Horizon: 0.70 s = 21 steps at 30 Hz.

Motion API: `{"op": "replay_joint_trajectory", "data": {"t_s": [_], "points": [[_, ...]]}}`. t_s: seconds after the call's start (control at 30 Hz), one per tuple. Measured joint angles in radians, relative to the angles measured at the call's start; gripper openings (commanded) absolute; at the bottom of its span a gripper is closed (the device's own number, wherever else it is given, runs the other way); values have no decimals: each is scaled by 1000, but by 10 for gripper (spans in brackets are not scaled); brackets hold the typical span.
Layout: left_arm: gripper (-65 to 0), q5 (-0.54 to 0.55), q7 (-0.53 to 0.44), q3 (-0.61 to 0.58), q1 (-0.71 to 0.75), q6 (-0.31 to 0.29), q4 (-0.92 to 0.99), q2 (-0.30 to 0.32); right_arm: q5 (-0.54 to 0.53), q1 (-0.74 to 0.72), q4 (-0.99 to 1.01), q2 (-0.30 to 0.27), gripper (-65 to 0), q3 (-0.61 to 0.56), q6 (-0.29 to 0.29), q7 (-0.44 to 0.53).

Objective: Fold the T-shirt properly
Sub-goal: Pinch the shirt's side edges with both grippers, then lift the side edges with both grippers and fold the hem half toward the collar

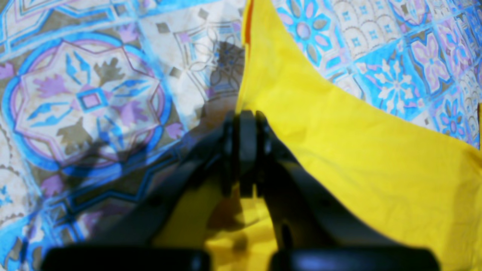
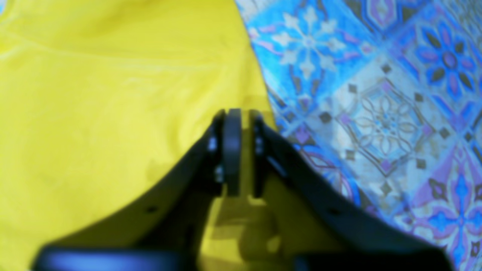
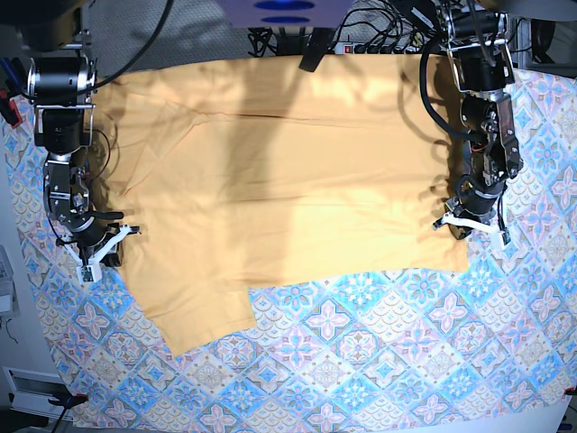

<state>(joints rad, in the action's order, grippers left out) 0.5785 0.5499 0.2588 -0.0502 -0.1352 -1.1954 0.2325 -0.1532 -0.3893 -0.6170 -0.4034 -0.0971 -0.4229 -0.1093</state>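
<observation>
Lying on one tablecloth (image 3: 361, 361), one T-shirt (image 3: 288, 180), two arms.

Soft matt cotton T-shirt (image 3: 288, 180) on smooth printed tablecloth (image 3: 361, 361).

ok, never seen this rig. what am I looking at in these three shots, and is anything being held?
It is a robot with two arms, each ending in a two-fingered gripper. The base view looks down on the whole table; the other two pictures come from cameras on the wrists, looking along the fingers.

A yellow-orange T-shirt lies spread on a blue-and-pink tiled tablecloth.

The left gripper, on the right of the base view, is shut on the T-shirt's edge, and the cloth rises away from it.

The right gripper sits at the opposite edge with its jaws almost together. A thin gap shows yellow, and the picture is too blurred to say whether it grips.
</observation>
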Motion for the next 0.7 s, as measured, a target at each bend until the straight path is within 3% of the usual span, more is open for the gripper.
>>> {"op": "replay_joint_trajectory", "data": {"t_s": [0.17, 0.27, 0.57, 0.7], "points": [[-650, 0, 0, -2, 0, -1, 0, 0, 4, -81, 99, 6, -344, -15, -1, 8], [-650, 1, 0, -1, 0, 0, 0, 0, 6, -128, 192, 20, -289, -55, 3, 101], [-650, 1, 0, -2, 21, -1, 0, -1, 8, -162, 406, 27, -277, -133, 1, 254], [-650, 1, -1, -1, 18, -1, 0, 0, 4, -169, 407, 33, -275, -138, 91, 256]]}}
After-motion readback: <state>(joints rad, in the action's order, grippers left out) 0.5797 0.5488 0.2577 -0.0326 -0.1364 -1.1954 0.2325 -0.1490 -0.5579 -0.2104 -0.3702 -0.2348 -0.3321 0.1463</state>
